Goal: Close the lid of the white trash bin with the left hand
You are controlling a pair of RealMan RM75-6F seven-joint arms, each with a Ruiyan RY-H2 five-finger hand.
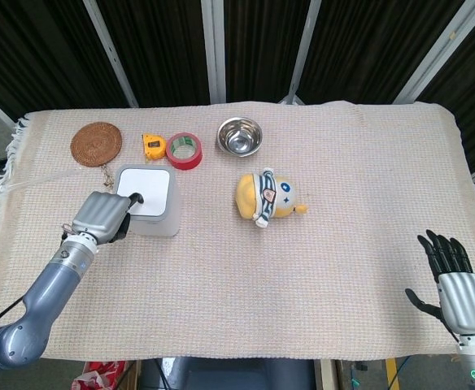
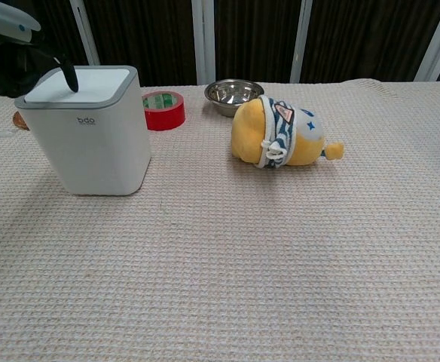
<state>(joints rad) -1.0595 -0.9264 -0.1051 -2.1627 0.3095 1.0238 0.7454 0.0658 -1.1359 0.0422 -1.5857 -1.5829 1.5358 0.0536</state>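
Counter: we see a counter (image 1: 319, 268) covered by a beige woven cloth, fringed at its left edge in the head view; it fills the lower part of the chest view.
Room: behind the counter we see dark ribbed panels split by pale metal struts.
Bin: the white bin (image 1: 148, 200) stands left of centre, near the counter's far side, with the lid (image 2: 80, 85) lying flat and closed inside a grey rim.
Writing: we read "bdo" in small grey letters on the bin's front in the chest view; a finer line beneath it is too small to read.
Left hand: our left hand (image 1: 104, 216) sits at the bin's left edge, fingers curled, and one dark fingertip (image 2: 71, 78) presses on the lid; it grips nothing.
Right hand: our right hand (image 1: 453, 280) hovers over the near right corner of the counter, fingers spread, holding nothing.
Toy: a yellow plush (image 1: 268, 197) in a striped band lies on its side right of the bin.
Far row: a brown coaster (image 1: 96, 143), a yellow tape measure (image 1: 152, 145), a red tape roll (image 1: 184, 150) and a steel bowl (image 1: 239, 136) stand along the far side.
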